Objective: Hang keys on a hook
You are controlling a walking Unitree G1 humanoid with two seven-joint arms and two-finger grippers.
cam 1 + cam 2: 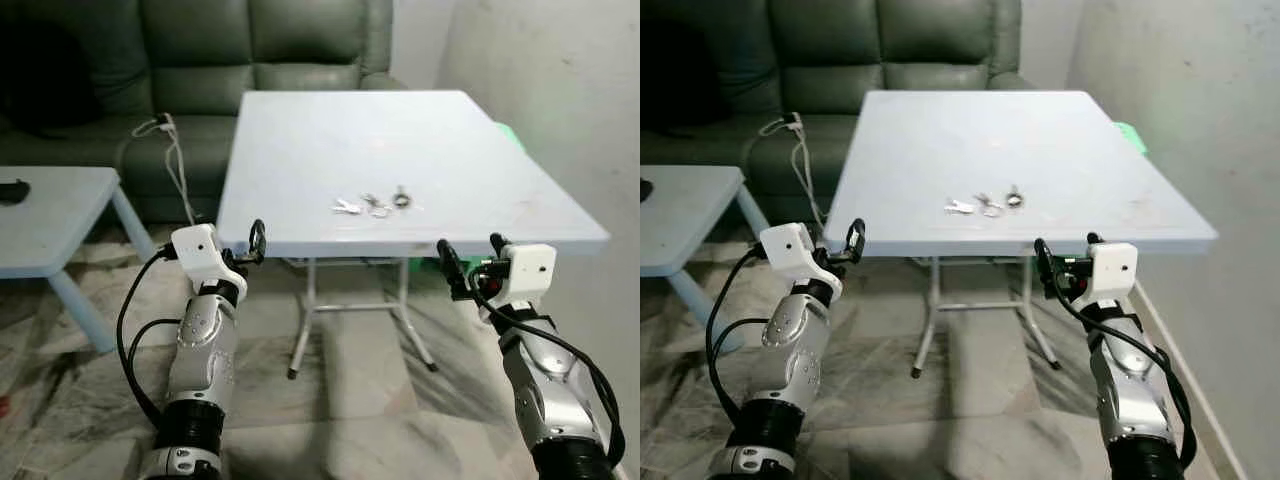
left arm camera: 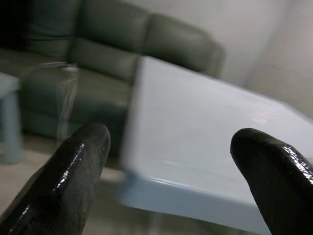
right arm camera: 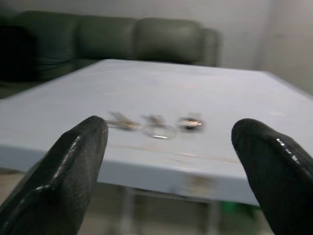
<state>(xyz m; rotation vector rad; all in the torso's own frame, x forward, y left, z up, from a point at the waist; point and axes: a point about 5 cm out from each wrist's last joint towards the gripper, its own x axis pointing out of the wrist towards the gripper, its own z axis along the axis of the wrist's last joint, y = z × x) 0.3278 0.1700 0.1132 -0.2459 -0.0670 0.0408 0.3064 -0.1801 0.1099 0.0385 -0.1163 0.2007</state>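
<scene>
from the left eye view, the keys (image 1: 372,204) are lying loose on the pale blue table (image 1: 300,150), near its front edge, and both arms are hovering short of that edge. the left gripper (image 1: 253,243) and right gripper (image 1: 470,262) are both showing spread jaws holding nothing. the keys are flat and thin, so a low reach is likely to skid them off the edge or pinch only the ring.

from the right eye view, a green sofa (image 1: 890,50) is standing behind the table, a white cable (image 1: 800,160) is trailing down its front, and a second low table (image 1: 685,215) is sitting to the left. i cannot make out a hook anywhere.

the left wrist view is blurring, facing the table corner.

the right wrist view is looking straight at the keys between open fingers (image 3: 73,166).
</scene>
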